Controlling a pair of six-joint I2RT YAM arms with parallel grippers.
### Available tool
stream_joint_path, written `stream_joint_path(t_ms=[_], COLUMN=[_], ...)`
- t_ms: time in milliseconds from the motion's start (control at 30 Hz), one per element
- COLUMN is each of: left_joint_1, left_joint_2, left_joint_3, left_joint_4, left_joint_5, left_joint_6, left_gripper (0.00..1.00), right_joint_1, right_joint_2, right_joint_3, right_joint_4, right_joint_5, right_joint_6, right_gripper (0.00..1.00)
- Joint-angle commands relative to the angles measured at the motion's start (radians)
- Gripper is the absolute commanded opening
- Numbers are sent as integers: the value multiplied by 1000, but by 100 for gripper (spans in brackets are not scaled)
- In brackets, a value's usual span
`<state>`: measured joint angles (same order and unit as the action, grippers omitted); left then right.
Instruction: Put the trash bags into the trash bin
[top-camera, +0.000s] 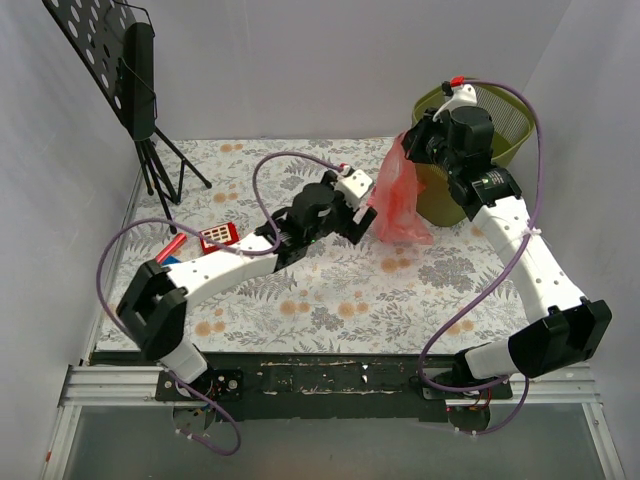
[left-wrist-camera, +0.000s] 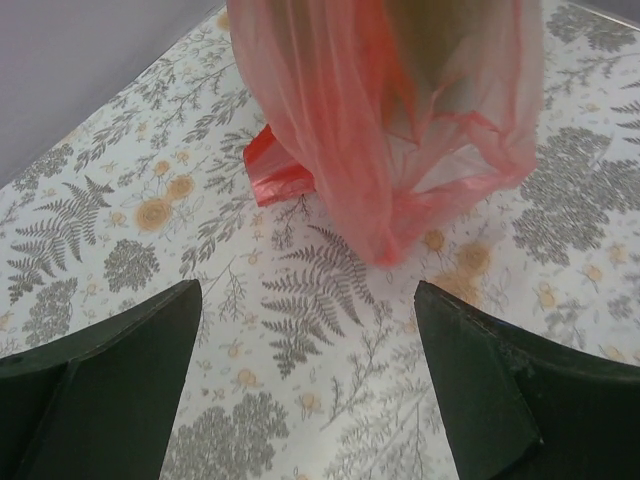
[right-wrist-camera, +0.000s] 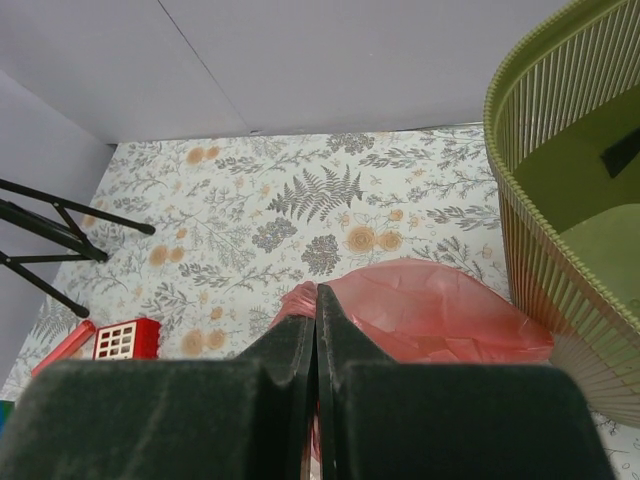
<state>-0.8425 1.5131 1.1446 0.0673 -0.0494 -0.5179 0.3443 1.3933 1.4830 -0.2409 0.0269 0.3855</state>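
Observation:
The red translucent trash bag (top-camera: 398, 200) hangs billowed from my right gripper (top-camera: 412, 143), just left of the olive-green mesh trash bin (top-camera: 505, 130) at the back right. Its bottom rests on or just above the floral cloth. In the right wrist view my right gripper (right-wrist-camera: 317, 300) is shut on the bag's top edge, with the bag (right-wrist-camera: 440, 315) below and the bin (right-wrist-camera: 560, 190) to the right. My left gripper (top-camera: 362, 225) is open and empty just left of the bag. The left wrist view shows the bag (left-wrist-camera: 400, 130) ahead of its spread fingers (left-wrist-camera: 480, 390).
A small red flat toy with white buttons (top-camera: 218, 236) and a red stick block (top-camera: 171, 247) lie at the left on the cloth. A black music stand (top-camera: 140, 90) stands at the back left. White walls enclose the table.

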Motion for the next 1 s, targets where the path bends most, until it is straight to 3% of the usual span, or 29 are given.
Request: stream_joint_path(t_ms=[0, 233, 400, 633, 767, 967], left_joint_1=[-10, -9, -9, -9, -10, -13], left_joint_2=[113, 229, 200, 223, 190, 72], left_joint_3=[142, 217, 219, 239, 293, 228], left_joint_4=[135, 148, 100, 94, 14, -1], left_joint_5=[-128, -58, -1, 36, 45, 135], left_joint_6=[-1, -77, -180, -191, -252, -291], left_gripper=[88, 85, 86, 85, 85, 87], right_joint_1=[-1, -2, -10, -11, -11, -14], right_joint_2=[-39, -68, -56, -33, -25, -17], right_joint_3=[37, 3, 14, 40, 25, 13], right_joint_4=[9, 5, 12, 14, 25, 31], right_joint_5=[1, 10, 19, 31, 47, 44], right_joint_6=[0, -8, -7, -8, -8, -2], right_gripper=[1, 1, 1, 1, 1, 1])
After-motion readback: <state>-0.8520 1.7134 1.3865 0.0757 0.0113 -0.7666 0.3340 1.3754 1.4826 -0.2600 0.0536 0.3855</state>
